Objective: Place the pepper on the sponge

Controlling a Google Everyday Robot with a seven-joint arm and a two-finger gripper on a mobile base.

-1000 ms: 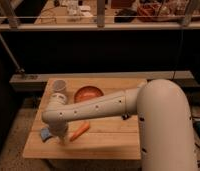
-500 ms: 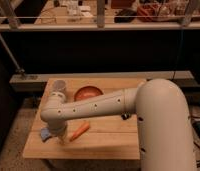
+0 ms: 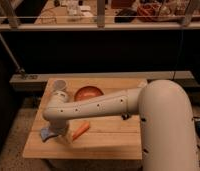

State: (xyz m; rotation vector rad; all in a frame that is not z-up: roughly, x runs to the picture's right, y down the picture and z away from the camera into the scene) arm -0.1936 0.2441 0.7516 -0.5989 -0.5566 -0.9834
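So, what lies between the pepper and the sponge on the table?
The claw itself stands there, between the pepper and the sponge, and it hides part of the sponge. The camera view shows this.

Lab-like workspace: wooden table point(image 3: 113, 142), cluttered railed bench point(image 3: 53, 17) behind; jaws near table's front-left.

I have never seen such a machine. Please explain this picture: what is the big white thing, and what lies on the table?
The big white shape is a robot arm, seen by one camera looking down past it onto a wooden table. Its end bends down to the pincer, low over the table's near edge, between a blue sponge and an orange pepper. Farther back stand a red bowl and a pale cup. The pepper lies on the table; the pincer seems to hold nothing.
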